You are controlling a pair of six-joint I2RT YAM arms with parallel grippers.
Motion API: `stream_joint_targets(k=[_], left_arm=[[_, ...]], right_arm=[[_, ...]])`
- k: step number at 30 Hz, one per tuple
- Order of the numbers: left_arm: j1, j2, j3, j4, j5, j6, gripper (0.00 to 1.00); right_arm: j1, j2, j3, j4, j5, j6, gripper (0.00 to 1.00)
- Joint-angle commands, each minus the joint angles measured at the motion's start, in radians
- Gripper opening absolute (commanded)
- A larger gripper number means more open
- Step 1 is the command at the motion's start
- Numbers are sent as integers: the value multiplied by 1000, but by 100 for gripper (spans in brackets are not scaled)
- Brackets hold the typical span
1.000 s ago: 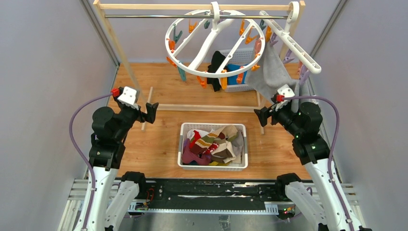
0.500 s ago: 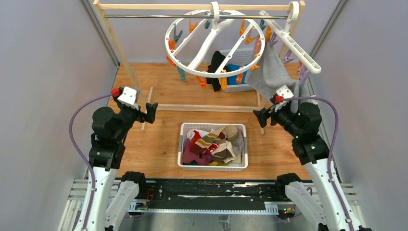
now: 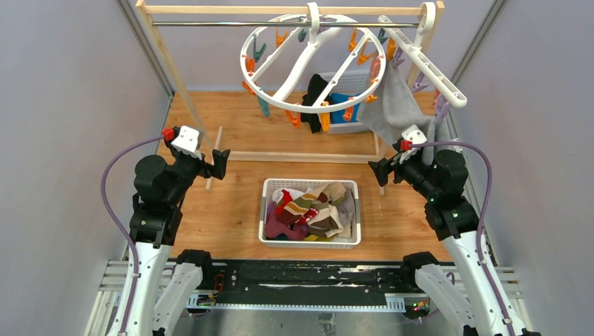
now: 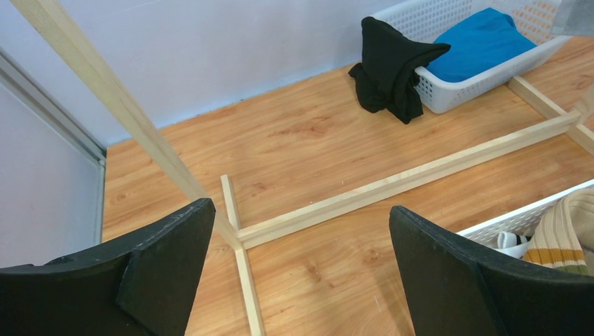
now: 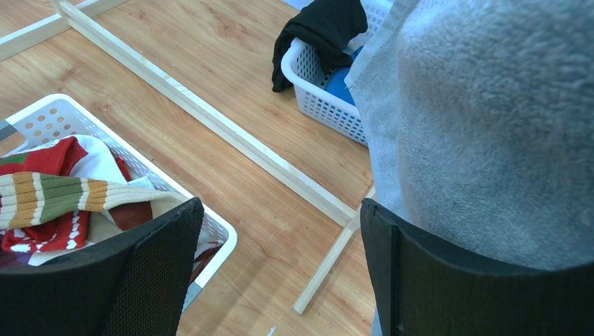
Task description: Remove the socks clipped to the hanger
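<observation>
Top view: the hanger (image 3: 294, 70) hangs off the rail up top and I can't spot a single sock on its clips. The socks (image 3: 308, 208) are all heaped in the bin (image 3: 308, 243) between the arms. So the job looks pretty much done to me. Left claw (image 3: 217, 162) and right claw (image 3: 382, 170) both sit high either side of the bin, spread wide, nothing in them

Left wrist: jaws wide apart, just bare floor and the wooden frame (image 4: 392, 185) between them. A stripy sock peeks over the bin edge at the right. A black cloth (image 4: 392, 59) is draped over the far basket (image 4: 483, 77), nowhere near the claw

Right wrist: also released and empty, but the grey cloth (image 5: 490, 119) fills the view right above its outer finger. That's what worries me. If that arm reaches up for another go, it could snag the cloth or mistake it for a sock, and tug the straight rack (image 3: 434, 73) it hangs from. The hanger only hooks over the rail, so a bump would set it swinging
</observation>
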Motion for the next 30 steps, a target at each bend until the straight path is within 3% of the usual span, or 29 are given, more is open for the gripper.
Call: stream_joint_targets(k=[1,30], left_arm=[[7,-3,16,14,5,8,100],[7,-1,12,11,11,7,100]], right_arm=[[-15,-14,-10,31,5,-13,82],[-14,-22,-9,32,-4,-18,82]])
